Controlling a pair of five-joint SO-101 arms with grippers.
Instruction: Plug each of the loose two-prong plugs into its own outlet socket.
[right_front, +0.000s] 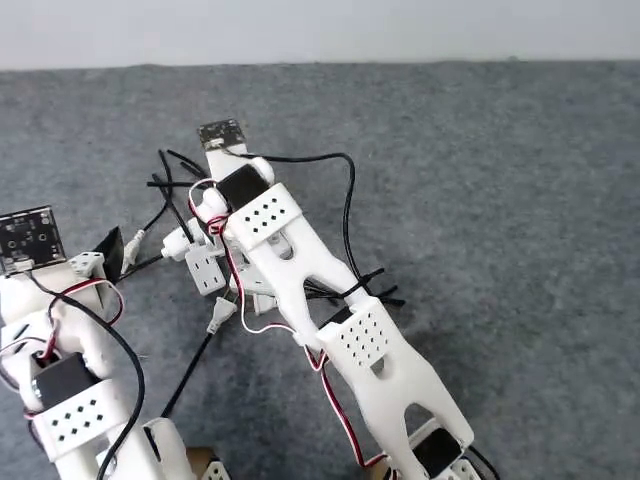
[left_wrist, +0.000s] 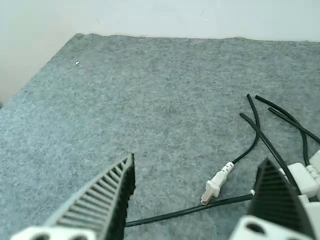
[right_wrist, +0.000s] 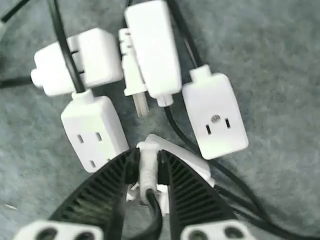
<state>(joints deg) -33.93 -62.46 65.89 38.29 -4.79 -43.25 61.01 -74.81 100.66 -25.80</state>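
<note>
Grey felt bench (right_front: 500, 200). Plug (right_wrist: 148, 172) pinched in right claw (right_wrist: 147, 154), just above a white block (right_wrist: 190, 167), sockets (right_wrist: 215, 115) clustered close around. Second plug (right_wrist: 135, 85) lying between two sockets, prongs bare. Third plug (left_wrist: 216, 182) loose on felt just ahead of left claw (left_wrist: 198, 160), spread wide.

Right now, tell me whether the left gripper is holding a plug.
No. The left gripper is open, and the loose plug lies on the grey mat, touched by neither finger.
</note>
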